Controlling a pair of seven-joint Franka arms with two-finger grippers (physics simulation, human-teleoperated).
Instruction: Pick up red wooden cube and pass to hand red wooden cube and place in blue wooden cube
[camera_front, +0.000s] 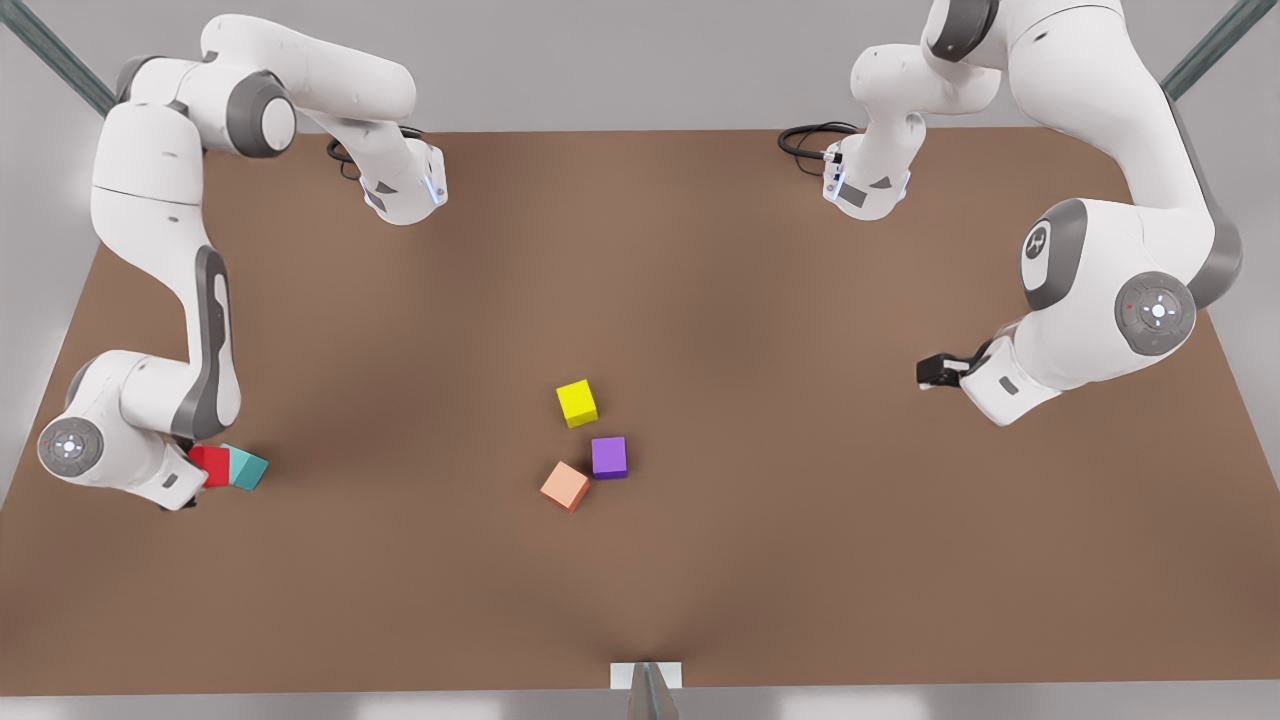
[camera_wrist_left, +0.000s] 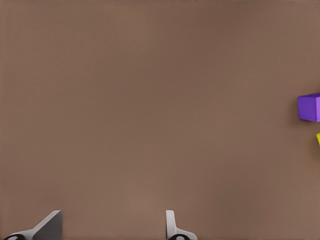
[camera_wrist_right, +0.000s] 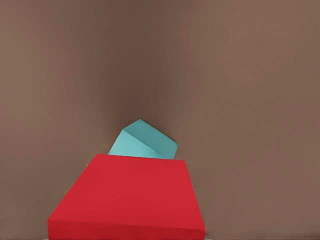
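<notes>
The front view looked steeply down over the whole brown table (camera_front: 700, 300), both arm bases at twelve o'clock. The left wrist camera faced bare tabletop from some height, sharing the purple cube (camera_wrist_left: 310, 107) with it. The right wrist camera sat close over the red wooden cube (camera_wrist_right: 130, 197) and blue wooden cube (camera_wrist_right: 145, 141), which the front view showed at eight o'clock.

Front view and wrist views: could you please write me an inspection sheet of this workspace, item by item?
Surface: plain brown table.
Job's things: red wooden cube right beside the blue wooden cube, apparently touching it; the blue one looks tilted.
Clutter: yellow cube, purple cube and salmon cube, grouped mid-table.
Grippers: right gripper at the red wooden cube, on the front view's left; left gripper open and empty, waiting on the front view's right.
Cables: black cable loops by each arm at the far edge.
Surroundings: grey background, metal struts at the corners.
</notes>
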